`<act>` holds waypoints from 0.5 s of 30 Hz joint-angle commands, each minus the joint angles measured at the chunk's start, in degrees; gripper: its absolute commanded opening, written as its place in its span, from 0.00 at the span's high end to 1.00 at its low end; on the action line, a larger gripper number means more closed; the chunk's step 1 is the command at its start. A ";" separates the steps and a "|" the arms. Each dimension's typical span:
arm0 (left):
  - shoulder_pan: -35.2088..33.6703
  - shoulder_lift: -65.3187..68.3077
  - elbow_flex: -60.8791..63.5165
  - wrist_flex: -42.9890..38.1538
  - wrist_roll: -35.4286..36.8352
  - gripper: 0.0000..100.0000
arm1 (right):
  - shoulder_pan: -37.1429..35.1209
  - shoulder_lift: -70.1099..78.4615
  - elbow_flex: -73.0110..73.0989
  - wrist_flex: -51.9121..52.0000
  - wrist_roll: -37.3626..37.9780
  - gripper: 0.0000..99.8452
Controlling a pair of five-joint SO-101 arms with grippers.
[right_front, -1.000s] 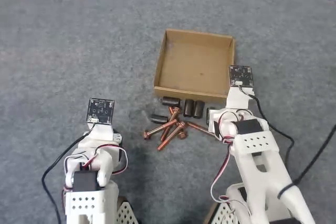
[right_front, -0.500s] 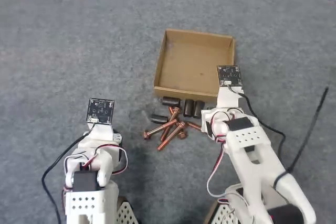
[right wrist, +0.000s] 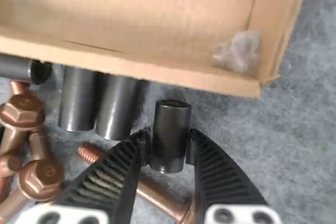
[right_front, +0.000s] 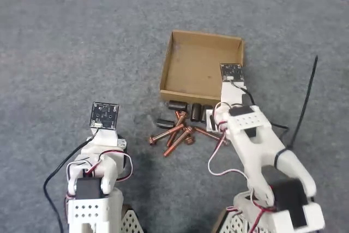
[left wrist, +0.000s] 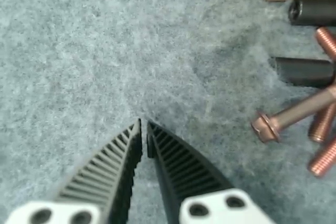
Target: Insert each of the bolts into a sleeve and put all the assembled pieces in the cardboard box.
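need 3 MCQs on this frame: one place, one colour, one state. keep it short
1. Where is the sleeve nearest the right hand?
A. Inside the cardboard box
B. Between that hand's fingers, just outside the box wall
C. Under the left hand

2. What colour are the bolts?
A. Silver
B. Black
C. Copper

3. What is the left hand's state?
A. Shut, over bare carpet
B. Holding a bolt
C. Spread wide around a sleeve

Answers: 1 B, the right wrist view shows a finger on each side of it, in front of the box wall. 2 C, they look copper-toned in each view. 3 A, its fingers are nearly together with nothing between them.
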 commanded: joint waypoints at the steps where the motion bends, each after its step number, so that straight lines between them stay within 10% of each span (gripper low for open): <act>1: -0.26 -0.62 -1.10 -1.41 -0.18 0.99 | 0.22 0.31 -4.04 0.66 -0.62 0.90; 15: -0.26 -0.62 -1.10 -1.32 -0.18 0.99 | 0.31 11.30 -16.44 10.86 1.85 0.93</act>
